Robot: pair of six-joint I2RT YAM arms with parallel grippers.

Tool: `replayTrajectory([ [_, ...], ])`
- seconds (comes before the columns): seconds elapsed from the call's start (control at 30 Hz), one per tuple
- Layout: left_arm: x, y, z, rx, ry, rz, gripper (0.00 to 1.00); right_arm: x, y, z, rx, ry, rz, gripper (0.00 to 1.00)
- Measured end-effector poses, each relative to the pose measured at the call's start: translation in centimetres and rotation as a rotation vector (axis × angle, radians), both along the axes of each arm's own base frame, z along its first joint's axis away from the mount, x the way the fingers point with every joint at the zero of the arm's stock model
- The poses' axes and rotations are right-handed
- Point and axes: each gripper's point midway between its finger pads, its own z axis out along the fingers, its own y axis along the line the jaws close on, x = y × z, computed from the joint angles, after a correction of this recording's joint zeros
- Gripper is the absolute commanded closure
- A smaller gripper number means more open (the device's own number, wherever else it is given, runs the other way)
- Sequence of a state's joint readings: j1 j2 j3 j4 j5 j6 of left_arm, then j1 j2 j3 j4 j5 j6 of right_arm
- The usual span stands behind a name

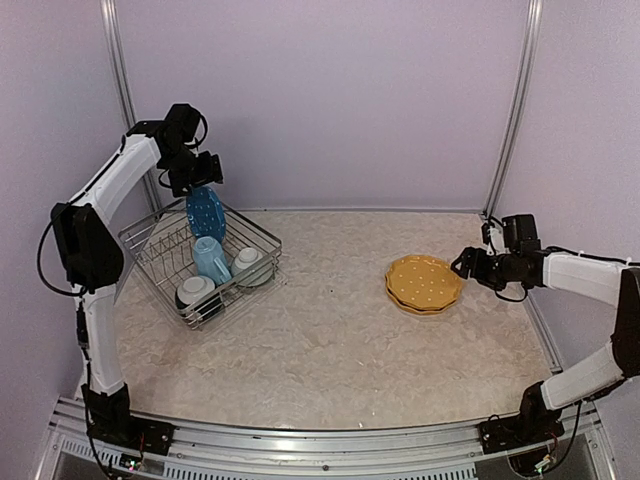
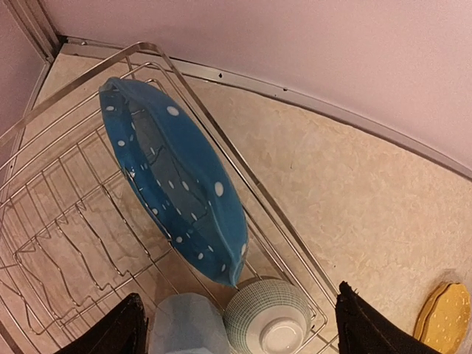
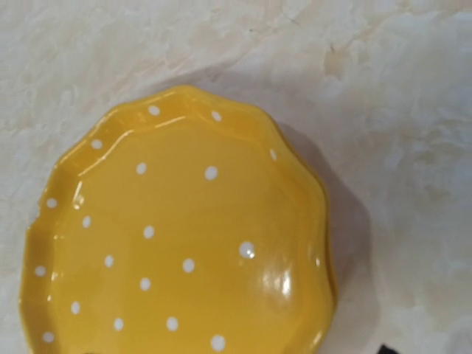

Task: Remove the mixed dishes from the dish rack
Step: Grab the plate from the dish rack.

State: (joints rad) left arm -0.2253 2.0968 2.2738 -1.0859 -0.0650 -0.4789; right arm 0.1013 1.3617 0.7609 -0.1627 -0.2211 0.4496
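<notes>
Dish rack (image 1: 152,256), marbled tabletop (image 1: 330,340), lilac walls (image 1: 330,100)

Even, soft overhead light, glare on the yellow plate (image 3: 177,228), soft shadow at its right, left-wrist edges bowed.

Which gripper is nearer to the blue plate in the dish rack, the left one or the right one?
Left. The left gripper hovers just above the blue plate; the right gripper is far across the table, beside the yellow plates.
</notes>
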Motion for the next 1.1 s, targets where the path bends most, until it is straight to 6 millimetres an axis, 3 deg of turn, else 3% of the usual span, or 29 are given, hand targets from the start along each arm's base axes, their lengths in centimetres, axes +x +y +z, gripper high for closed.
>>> replayTrajectory([
  [0.3, 2.8, 1.8, -1.6, -0.006, 0.029, -0.048, 0.18, -0.4, -0.2, 1.6, -0.001, -0.042, -0.008, 0.21],
  [0.6, 4.0, 1.9, -6.7, 0.01, 0.115, -0.093, 0.22, -0.6, -0.2, 1.3, 0.004, -0.033, -0.015, 0.21],
  [0.9, 4.6, 1.7, -7.2, 0.027, 0.112, -0.12, 0.15, -0.6, -0.3, 2.0, 0.002, -0.052, -0.02, 0.21],
  [1.0, 4.7, 1.7, -8.1, 0.031, 0.128, -0.124, 0.19, -0.6, -0.3, 2.0, 0.003, -0.052, -0.02, 0.21],
  [1.1, 4.8, 1.6, -9.1, 0.031, 0.144, -0.131, 0.3, -0.6, -0.3, 2.0, 0.003, -0.051, -0.021, 0.21],
])
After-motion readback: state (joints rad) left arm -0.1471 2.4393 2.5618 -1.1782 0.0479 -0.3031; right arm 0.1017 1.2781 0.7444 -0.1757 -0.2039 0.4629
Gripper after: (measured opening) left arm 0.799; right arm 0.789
